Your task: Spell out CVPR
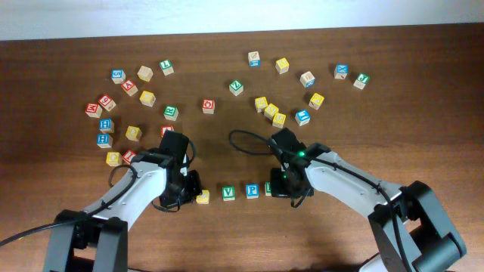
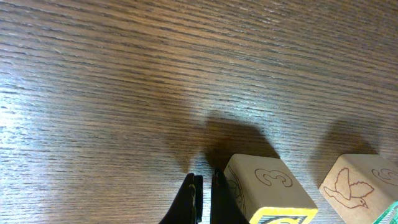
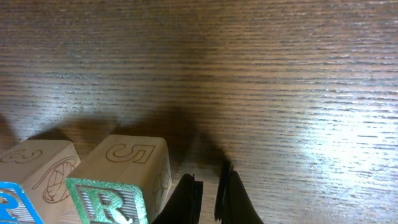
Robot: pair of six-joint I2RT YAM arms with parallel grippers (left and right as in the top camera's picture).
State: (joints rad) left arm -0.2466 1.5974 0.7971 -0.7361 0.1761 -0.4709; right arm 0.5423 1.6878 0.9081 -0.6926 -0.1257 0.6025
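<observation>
A row of letter blocks lies near the front: a yellow block, a green V block, a blue P block and a green R block. My left gripper is shut and empty, its fingers right against the yellow block's left side. The V block stands just beyond it. My right gripper is shut and empty, its fingers touching the R block's right side. The P block is next to the R block.
Several loose letter blocks are scattered over the far half of the table, in a left cluster around and a right cluster around. A red block and a yellow block lie close to my left arm.
</observation>
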